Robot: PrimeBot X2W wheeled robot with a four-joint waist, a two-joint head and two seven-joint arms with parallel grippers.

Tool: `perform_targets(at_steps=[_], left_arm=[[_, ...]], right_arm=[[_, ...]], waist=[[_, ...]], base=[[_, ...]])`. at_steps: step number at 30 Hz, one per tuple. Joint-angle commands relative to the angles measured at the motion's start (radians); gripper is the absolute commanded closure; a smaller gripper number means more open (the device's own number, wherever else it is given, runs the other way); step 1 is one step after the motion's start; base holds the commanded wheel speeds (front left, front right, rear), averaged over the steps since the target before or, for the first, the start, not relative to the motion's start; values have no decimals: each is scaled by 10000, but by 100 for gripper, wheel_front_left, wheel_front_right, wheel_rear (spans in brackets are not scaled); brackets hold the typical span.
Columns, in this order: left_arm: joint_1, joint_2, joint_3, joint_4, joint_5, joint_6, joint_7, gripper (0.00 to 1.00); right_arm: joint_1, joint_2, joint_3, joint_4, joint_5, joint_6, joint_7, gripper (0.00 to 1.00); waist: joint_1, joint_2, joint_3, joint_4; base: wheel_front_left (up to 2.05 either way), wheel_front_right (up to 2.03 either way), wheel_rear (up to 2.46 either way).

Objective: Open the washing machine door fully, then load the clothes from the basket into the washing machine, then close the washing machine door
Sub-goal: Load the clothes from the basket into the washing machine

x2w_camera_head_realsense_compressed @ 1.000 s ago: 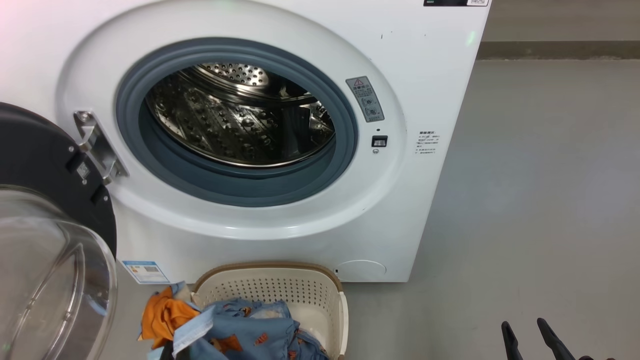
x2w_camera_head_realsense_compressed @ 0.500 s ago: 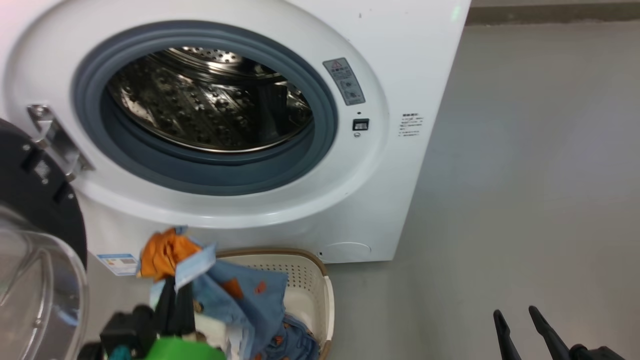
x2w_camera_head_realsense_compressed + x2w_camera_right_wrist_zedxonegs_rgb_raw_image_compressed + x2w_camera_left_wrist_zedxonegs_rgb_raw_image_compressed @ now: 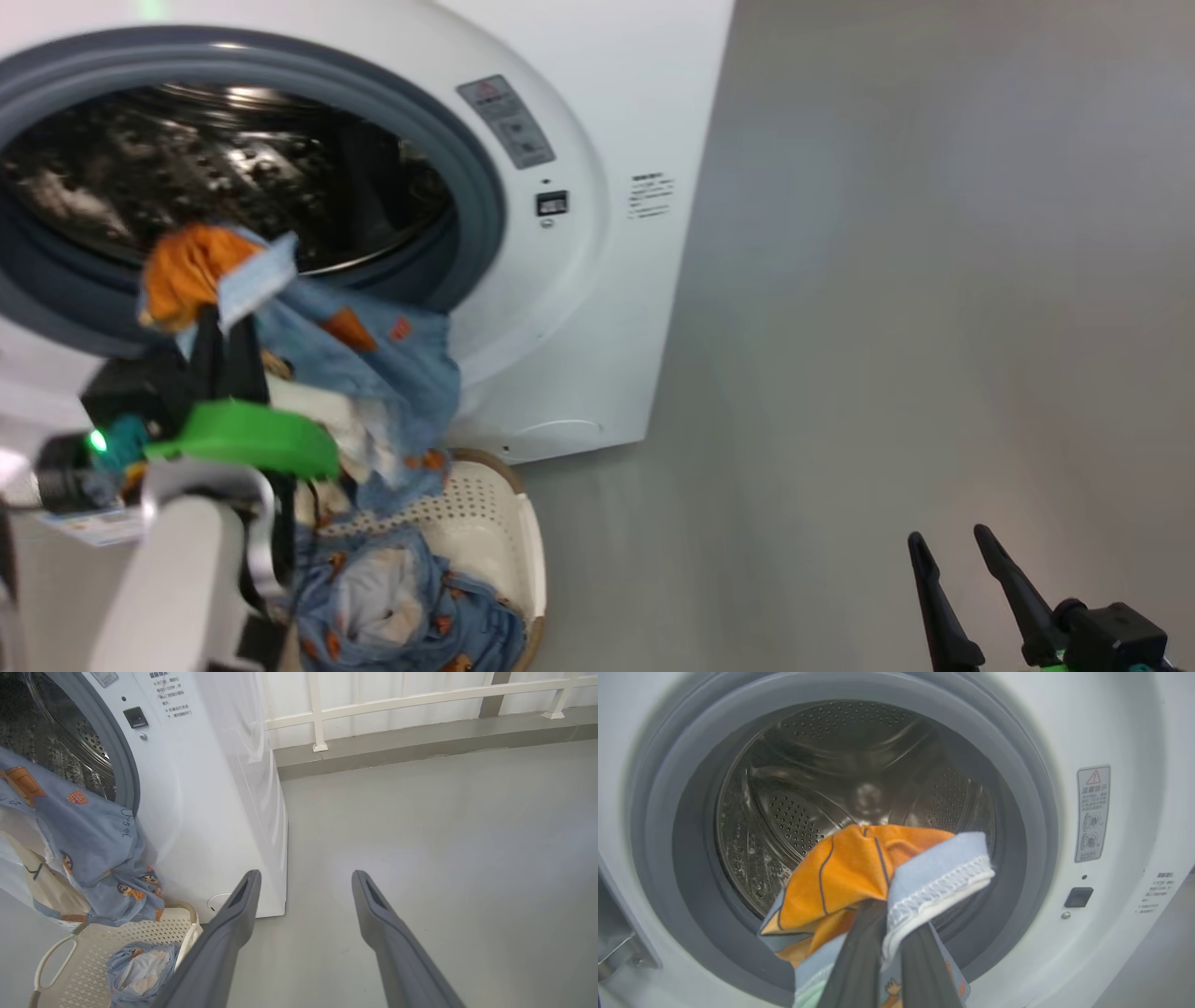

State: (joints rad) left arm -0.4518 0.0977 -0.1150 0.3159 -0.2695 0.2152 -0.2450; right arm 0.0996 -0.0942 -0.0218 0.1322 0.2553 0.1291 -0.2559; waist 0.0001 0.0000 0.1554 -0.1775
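While the clothes (image 3: pixel 373 355) hang at six o'clock of the washing machine (image 3: pixel 597 308) mouth, clamped in the jaws of the left gripper (image 3: pixel 227 341), whose tips the cloth hides, its forearm (image 3: pixel 177 579) slants from seven o'clock and the right gripper (image 3: pixel 303 879) sits at five o'clock, jaws apart.

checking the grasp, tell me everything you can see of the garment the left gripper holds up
The lifted garment is soft light-blue fabric with orange-brown cartoon prints, a solid orange patch and a white-stitched hem at its top. The left gripper is shut on that bunched top, in front of the washing machine's open drum mouth. The rest drapes loosely down to the basket's back rim.
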Motion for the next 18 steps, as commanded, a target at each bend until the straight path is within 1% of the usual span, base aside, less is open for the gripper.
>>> perform_targets(at_steps=[1, 6, 10, 18], left_arm=[[-607, 371, 377, -92, 50, -22, -3, 100], [-1949, 913, 827, 1351, -13, 107, 49, 100], [-2930, 1346, 928, 2743, -5, 9, 103, 100], [-5121, 1754, 1010, 5049, -49, -56, 68, 100]], right_arm=[[-290, -141, 257, -200, 95, 16, -59, 0], [-474, -132, 394, -171, 194, 16, -59, 0], [-674, -97, 622, -159, 278, 16, -59, 0], [-1098, 4, 995, -149, 491, 16, -59, 0]], waist=[[-1, 0, 597, -682], [-1, 0, 1283, -1276], [-1, 0, 1899, -1701], [-1, 0, 3099, -2206]], base=[[0, 0, 0], [0, 0, 0], [0, 0, 0], [0, 0, 0]])
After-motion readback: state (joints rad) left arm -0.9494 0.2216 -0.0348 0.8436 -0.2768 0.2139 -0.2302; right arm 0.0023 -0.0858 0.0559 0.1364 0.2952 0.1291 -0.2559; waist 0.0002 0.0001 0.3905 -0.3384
